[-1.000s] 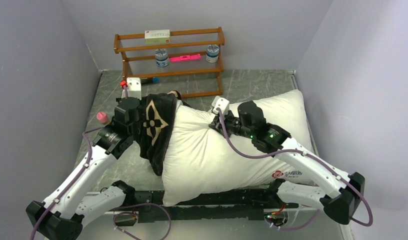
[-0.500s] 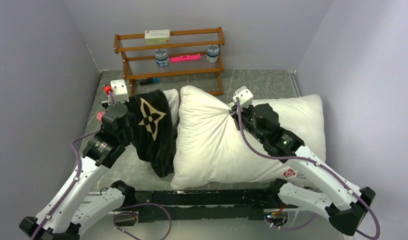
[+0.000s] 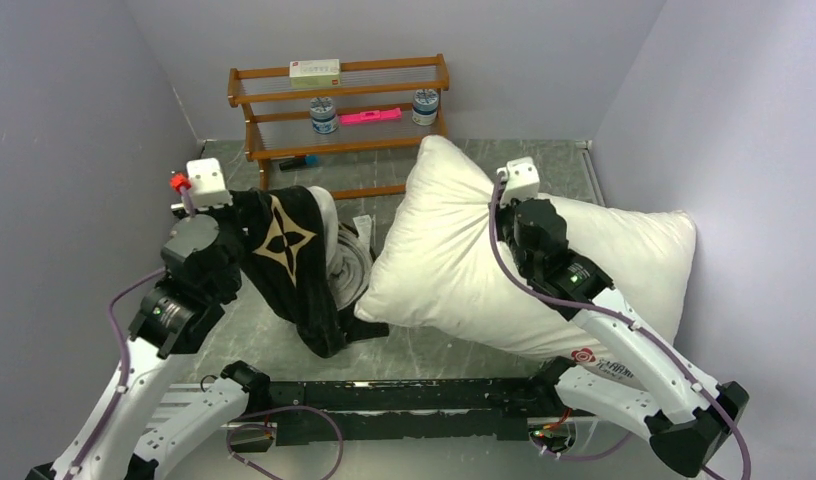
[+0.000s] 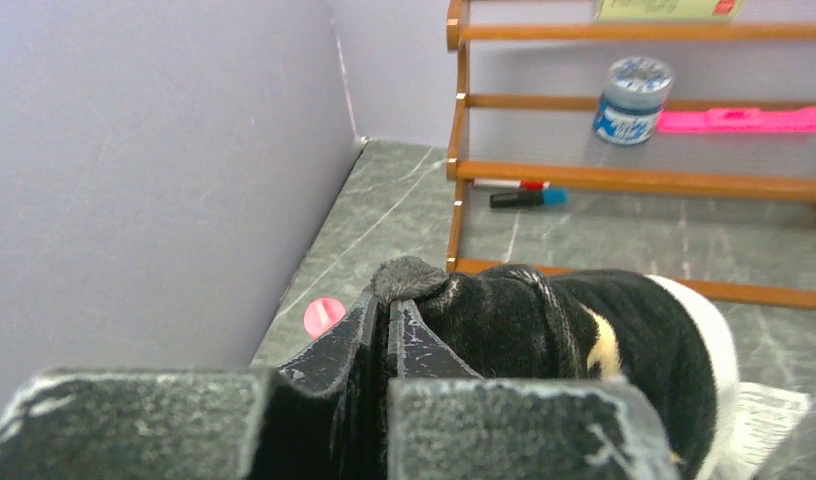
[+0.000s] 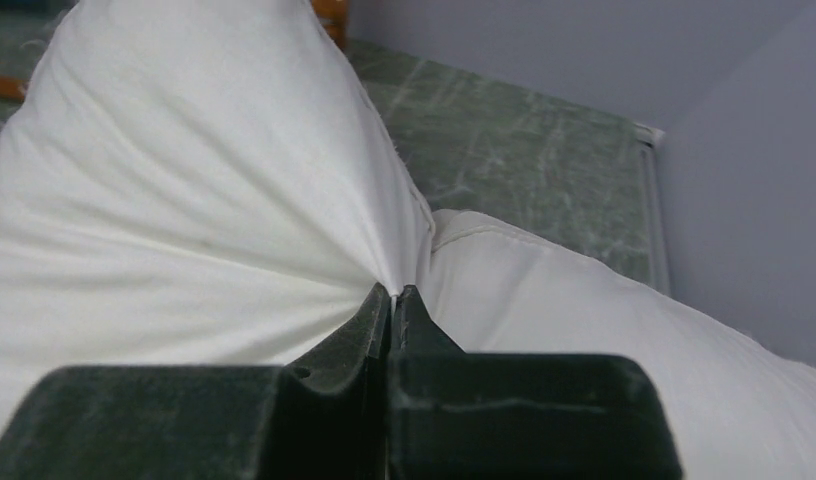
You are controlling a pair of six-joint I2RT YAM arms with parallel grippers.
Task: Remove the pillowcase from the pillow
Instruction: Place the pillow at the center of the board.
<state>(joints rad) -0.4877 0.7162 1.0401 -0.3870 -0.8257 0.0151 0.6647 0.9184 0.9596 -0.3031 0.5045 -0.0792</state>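
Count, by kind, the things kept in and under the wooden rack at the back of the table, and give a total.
Boxes: 1
Jars: 2
Flat pink items: 1
Markers: 2
Total: 6
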